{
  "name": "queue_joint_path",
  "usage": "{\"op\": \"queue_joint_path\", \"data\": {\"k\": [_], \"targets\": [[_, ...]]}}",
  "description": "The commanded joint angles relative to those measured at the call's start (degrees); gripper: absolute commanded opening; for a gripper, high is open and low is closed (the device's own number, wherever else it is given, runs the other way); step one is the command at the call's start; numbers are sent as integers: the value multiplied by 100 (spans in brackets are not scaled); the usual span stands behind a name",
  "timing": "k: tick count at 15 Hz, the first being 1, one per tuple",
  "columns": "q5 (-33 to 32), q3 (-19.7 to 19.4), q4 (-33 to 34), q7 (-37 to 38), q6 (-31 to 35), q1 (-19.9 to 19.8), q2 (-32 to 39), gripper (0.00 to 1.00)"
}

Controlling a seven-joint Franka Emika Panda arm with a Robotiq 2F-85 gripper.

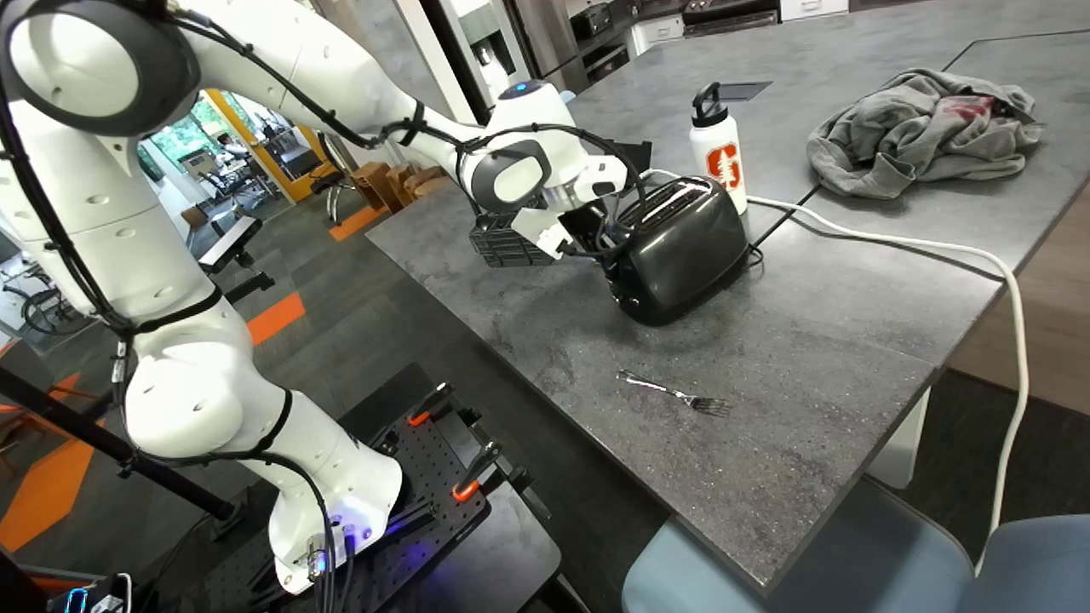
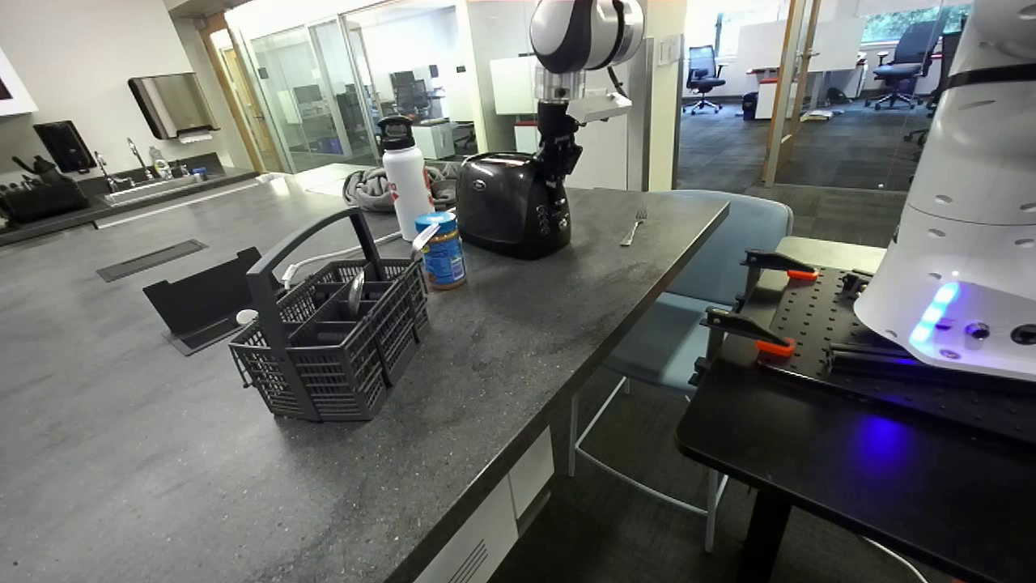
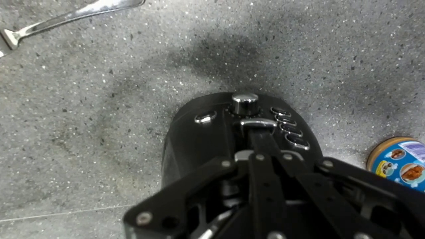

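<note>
One gripper (image 3: 264, 141) is clenched, its fingers drawn tight together, and points down at the control end of the black toaster (image 2: 502, 206), which stands upright on the gray counter (image 1: 766, 485). In the wrist view the tips lie over the lever (image 3: 258, 123); whether they touch it I cannot tell. Just beyond the lever sits a knob (image 3: 245, 104), and beside both runs a row of four buttons (image 3: 291, 130). A fork (image 1: 679, 394) lies flat on the counter near the toaster, part of it showing in the wrist view too. The blue-labelled jar (image 2: 443, 263) stands close by, in an exterior view between the toaster and the basket (image 2: 324, 385), which holds cutlery (image 2: 356, 293). A white bottle (image 2: 410, 190) stands upright just beside the toaster, a pale cable (image 1: 1022, 366) runs over the counter's edge, and a crumpled gray cloth (image 1: 911, 136) lies farther off.
</note>
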Motion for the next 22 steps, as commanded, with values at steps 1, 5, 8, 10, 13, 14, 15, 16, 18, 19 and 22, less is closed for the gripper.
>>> {"op": "queue_joint_path", "data": {"k": [1,5,8,10,13,14,15,16,18,19,22], "targets": [[-98,28,113,76,-51,14,261,0],[-204,-1,147,171,-20,59,379,0],[-391,-82,200,340,18,123,529,0],[-632,-176,276,601,7,194,672,0],[-967,-293,286,978,-56,312,657,0],[-955,-253,164,973,-35,313,457,0],[-925,-224,61,956,4,314,296,0],[-798,-143,-101,828,18,259,42,0],[-748,-106,-390,796,137,249,-352,0],[-770,-121,-539,853,124,271,-560,0],[-864,-159,-1000,1052,41,311,-1261,0]]}}
